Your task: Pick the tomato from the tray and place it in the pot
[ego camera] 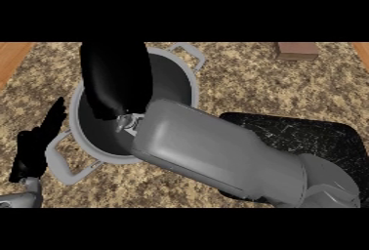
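Note:
The grey-rimmed pot (pixel 195 80) with a dark inside stands at the upper middle of the speckled counter, one handle at its far right and one at its near left. My right forearm reaches across from the lower right, and my right hand (pixel 115 80) hangs over the pot's left half, hiding much of the inside. The black tray (pixel 306 136) lies to the right, partly under the forearm, and its visible part holds nothing. No tomato shows in view. My left hand (pixel 36 144) rests at the left edge, fingers straight and pointing up, beside the pot's near handle (pixel 63 168).
A brown block (pixel 297 50) sits at the far right of the counter. Wooden edges (pixel 13 58) show at the upper left and upper right corners. Bare speckled counter (pixel 252 83) lies between pot and block.

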